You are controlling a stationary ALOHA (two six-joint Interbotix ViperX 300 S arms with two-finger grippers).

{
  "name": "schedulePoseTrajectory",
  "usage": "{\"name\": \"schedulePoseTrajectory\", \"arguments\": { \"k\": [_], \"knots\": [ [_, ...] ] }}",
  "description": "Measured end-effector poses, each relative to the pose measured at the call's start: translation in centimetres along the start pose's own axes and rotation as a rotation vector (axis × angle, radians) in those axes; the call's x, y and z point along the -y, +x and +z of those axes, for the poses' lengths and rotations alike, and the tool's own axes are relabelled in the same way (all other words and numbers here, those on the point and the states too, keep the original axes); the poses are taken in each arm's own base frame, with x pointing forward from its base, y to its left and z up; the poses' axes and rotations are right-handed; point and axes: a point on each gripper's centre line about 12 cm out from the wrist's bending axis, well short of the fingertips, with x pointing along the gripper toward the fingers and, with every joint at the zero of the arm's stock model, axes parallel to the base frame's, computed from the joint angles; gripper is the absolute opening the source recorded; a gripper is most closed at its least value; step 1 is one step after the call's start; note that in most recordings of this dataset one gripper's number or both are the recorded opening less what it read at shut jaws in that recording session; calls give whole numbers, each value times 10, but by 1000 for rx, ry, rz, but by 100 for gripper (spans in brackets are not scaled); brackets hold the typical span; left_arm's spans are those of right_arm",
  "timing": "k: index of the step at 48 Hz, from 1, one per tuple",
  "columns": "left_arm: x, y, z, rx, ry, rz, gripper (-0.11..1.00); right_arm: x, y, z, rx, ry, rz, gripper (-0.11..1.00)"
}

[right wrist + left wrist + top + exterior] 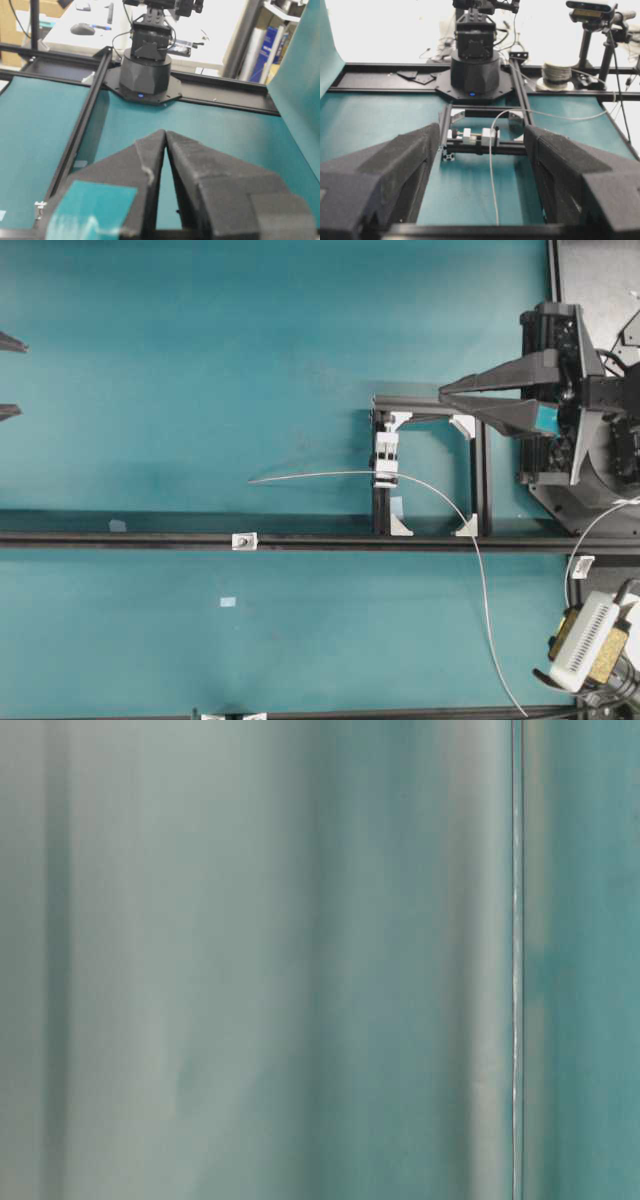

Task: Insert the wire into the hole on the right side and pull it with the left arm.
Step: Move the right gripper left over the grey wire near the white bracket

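Observation:
The thin pale wire (455, 502) comes up from the lower right and arcs over to the white fixture (386, 465) on the black frame. It passes over the fixture, and its free end (255, 481) sticks out to the left over the mat. The hole is too small to make out. In the left wrist view the wire (491, 175) lies on the mat between my fingers, leading to the fixture (489, 136). My left gripper (8, 375) (481, 129) stands open at the far left edge, well away from the wire's end. The right gripper (455, 397) (165, 133) is shut on nothing, above the frame's right side.
A long black rail (150, 540) crosses the table below the black frame (481, 480). A thicker white cable (585, 535) and a ribbed white camera are at the lower right. The table-level view is a teal blur.

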Motion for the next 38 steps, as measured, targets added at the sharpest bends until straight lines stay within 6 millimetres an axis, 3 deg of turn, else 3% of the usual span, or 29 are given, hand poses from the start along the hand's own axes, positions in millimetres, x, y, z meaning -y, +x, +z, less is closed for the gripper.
{"name": "schedulePoseTrajectory", "arguments": {
  "k": [8, 14, 22, 28, 32, 38],
  "knots": [
    [-1, 0, -9, -15, -26, 7, -1, 0, 0, -19, -51, 9, -2, 2],
    [-1, 3, -20, -55, -29, 7, -10, 0, 2, -33, -94, 29, -3, 1],
    [0, 18, -47, -179, -28, 8, -10, 0, 9, -47, -158, 68, -6, 1],
    [0, 29, -66, -267, -28, 10, -4, 0, 13, -57, -202, 92, -11, 1],
    [-1, 35, -75, -299, -24, 12, 8, 0, 15, -62, -222, 112, -14, 2],
    [-1, 39, -85, -328, -20, 14, 36, 0, 18, -66, -230, 141, -18, 26]
  ]
}}
